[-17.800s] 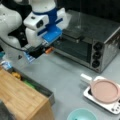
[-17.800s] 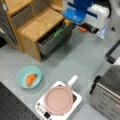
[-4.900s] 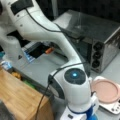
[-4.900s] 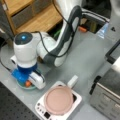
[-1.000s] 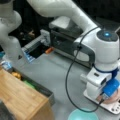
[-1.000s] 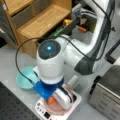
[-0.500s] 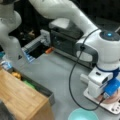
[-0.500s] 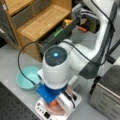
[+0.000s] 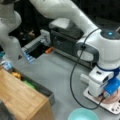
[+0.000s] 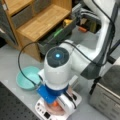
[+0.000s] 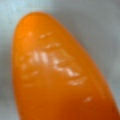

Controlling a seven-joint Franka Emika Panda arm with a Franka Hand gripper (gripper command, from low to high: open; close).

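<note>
Gripper (image 10: 55, 103) low over the pink plate (image 9: 113, 98), orange carrot (image 11: 60, 72) right under the wrist camera.
In the wrist view the carrot runs from its rounded tip at upper left to lower right. In a front view a bit of orange (image 10: 55, 104) peeks out beneath the arm, above the plate on its white scale (image 10: 42, 108). Clenched or released, I cannot tell. Since half a second ago the arm has held still. Grey tabletop (image 9: 60, 72); teal bowl (image 10: 26, 78), toaster oven (image 9: 66, 37), wooden shelf (image 10: 37, 22).

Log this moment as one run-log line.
gripper: low over pink plate, on white scale | carrot: at gripper, fills wrist view | teal bowl: beside scale | toaster oven: behind
</note>
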